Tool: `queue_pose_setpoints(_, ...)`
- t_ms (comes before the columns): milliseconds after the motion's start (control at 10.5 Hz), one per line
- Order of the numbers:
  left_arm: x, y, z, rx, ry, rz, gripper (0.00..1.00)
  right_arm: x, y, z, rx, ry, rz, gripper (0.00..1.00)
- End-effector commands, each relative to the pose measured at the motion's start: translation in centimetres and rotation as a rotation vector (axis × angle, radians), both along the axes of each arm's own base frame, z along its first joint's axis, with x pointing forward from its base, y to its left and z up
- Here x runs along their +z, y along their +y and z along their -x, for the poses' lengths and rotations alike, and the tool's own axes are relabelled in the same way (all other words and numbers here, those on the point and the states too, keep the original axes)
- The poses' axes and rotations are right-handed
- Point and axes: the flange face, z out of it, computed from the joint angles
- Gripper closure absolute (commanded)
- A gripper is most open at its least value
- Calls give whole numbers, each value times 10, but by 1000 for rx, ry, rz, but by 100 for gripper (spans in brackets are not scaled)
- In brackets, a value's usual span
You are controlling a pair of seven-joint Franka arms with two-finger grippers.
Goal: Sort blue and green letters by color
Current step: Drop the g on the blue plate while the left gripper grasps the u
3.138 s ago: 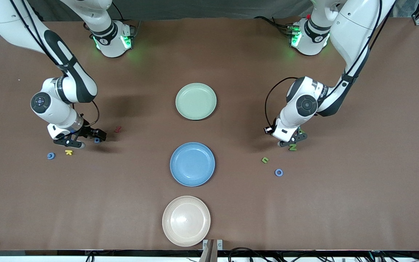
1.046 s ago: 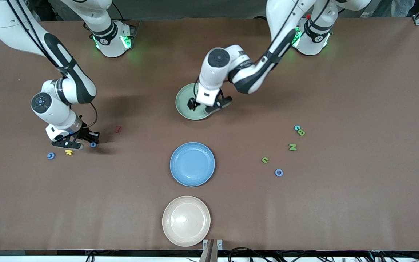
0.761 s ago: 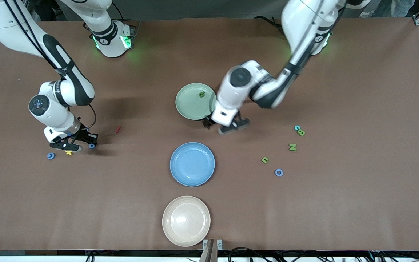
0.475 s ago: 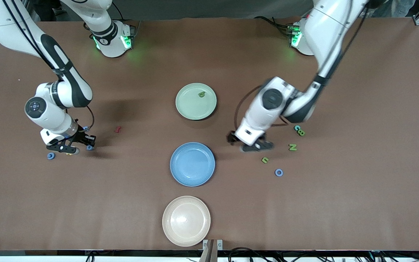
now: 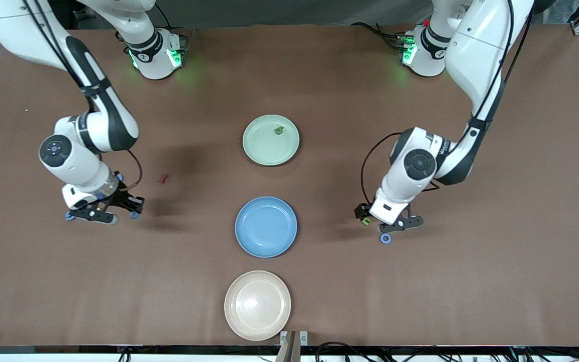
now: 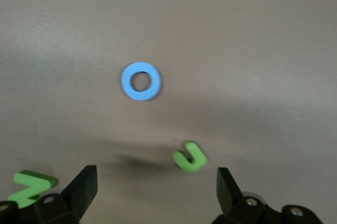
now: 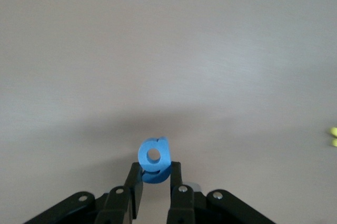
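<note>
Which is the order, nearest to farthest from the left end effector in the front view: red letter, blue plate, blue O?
1. Blue O: right by the left end effector, at the left arm's end of the table.
2. Blue plate: in the table's middle.
3. Red letter: toward the right arm's end.

Right claw (image 7: 155, 187) pinched shut low over the table; left claw (image 6: 152, 192) spread wide, hovering.
</note>
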Motion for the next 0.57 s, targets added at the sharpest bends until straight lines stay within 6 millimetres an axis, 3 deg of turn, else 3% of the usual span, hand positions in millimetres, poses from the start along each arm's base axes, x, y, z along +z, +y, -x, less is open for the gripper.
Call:
queue_pose_setpoints(0, -18, 8, -16, 76, 17, -21, 2, 37, 82, -27, -9, -59, -113, 99)
queue_pose_setpoints(190, -12, 1, -25, 160, 45, -32, 7, 40, 145, -39, 31, -78, -155, 99)
queue_pose_setpoints(475, -10, -2, -29, 190, 64, -40, 11, 36, 223, -46, 93, -105, -194, 99)
